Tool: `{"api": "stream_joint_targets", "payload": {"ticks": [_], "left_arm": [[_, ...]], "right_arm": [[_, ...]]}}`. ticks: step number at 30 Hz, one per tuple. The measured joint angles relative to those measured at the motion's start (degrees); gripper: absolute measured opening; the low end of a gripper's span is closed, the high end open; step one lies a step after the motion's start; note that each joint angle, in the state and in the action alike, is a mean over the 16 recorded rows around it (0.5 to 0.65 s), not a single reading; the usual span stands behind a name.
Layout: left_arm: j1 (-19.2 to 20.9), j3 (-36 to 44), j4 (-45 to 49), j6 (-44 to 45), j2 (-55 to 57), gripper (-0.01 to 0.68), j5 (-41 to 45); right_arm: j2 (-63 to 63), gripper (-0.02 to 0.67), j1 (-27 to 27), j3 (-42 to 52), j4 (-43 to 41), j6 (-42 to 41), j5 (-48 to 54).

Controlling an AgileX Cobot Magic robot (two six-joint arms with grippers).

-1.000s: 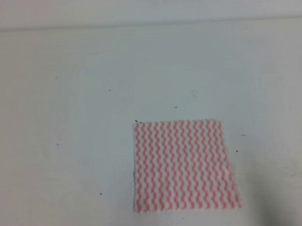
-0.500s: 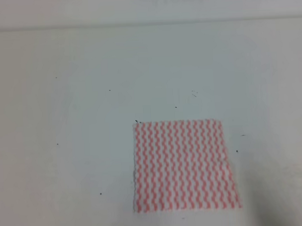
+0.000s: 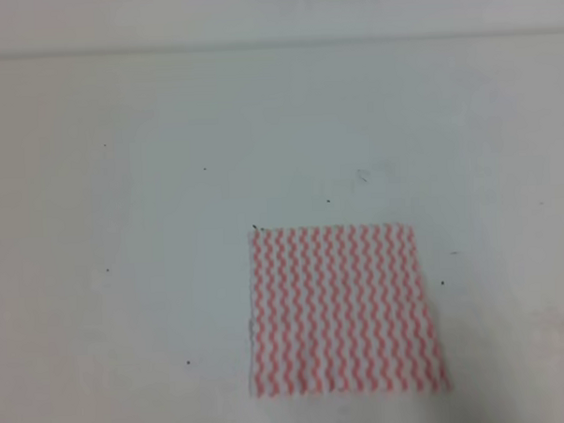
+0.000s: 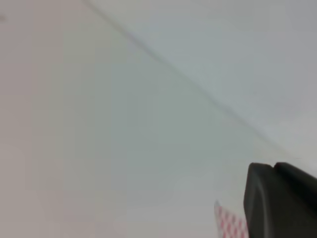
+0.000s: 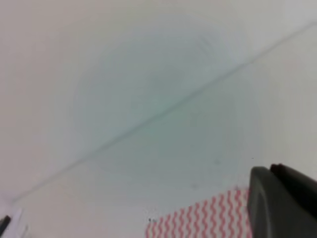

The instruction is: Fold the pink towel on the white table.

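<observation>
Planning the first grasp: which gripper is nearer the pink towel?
Right, probably. The pink towel fills more of the right wrist view beside the right gripper; the left wrist view catches only a corner. Neither touches it.

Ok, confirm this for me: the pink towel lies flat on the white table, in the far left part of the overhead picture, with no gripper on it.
Not quite. The pink towel does lie flat on the white table with no gripper touching it, but the exterior high view shows it near the bottom edge, right of centre, not at the far left.

Pale wall (image 3: 273, 15) behind the far edge, small white object with dark mark (image 5: 9, 223) at lower left
</observation>
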Motion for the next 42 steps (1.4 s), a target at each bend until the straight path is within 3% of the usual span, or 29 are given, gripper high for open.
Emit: {"api": "stream_joint_targets", "payload": {"ticks": [6, 16, 22, 33, 42], "left_arm": [[0.0, -7.2, -9.9, 12.4, 11.4, -0.006, 6.3], [-0.2, -12.5, -43.3, 49.9, 30.1, -0.005, 11.1], [-2.3, -12.6, -58.7, 67.2, 38.4, -0.005, 10.8], [-13.7, -12.7, -74.3, 83.9, 48.4, -0.005, 5.2], [-19.1, -12.7, -83.6, 93.3, 51.8, -0.005, 3.6]], "right_arm": [[9.7, -0.018, 0.0, -5.6, -4.8, -0.4, 6.6], [20.9, -0.018, 0.0, -10.5, -7.4, -2.0, 15.7], [25.9, -0.018, 0.0, -12.5, -6.3, -3.1, 18.7], [35.8, -0.018, 3.0, -17.2, -1.5, -5.6, 20.6], [43.5, -0.018, 14.4, -19.0, 2.4, -6.8, 14.6]]}}
